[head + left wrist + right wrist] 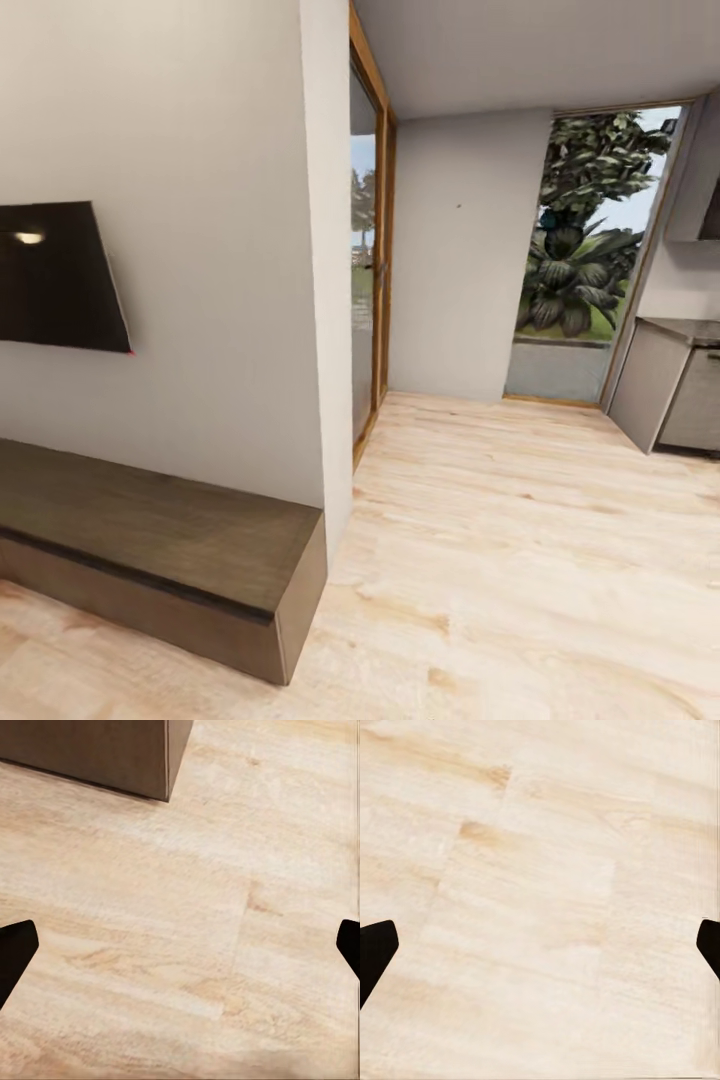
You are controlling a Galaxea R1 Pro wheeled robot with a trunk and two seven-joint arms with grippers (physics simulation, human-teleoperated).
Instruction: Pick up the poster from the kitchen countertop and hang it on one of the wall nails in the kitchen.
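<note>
Pale wood floor (pixel 520 560), one dark bench (pixel 150 550), one black TV (pixel 55 275)

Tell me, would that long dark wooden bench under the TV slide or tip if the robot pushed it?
The bench probably wouldn't tip: it is low, long and sits flat on the wooden floor. It looks like a solid block, so likely heavy. The open left gripper seems too small to move it.

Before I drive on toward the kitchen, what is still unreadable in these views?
- Kitchen countertop, head view: cut off by the picture's right edge, so its top is mostly unseen.
- TV screen, head view: cropped at the left edge.
- Dark speck on the far wall, head view: too small to call a nail.
- Bench, left wrist view: cropped at the edge.
</note>
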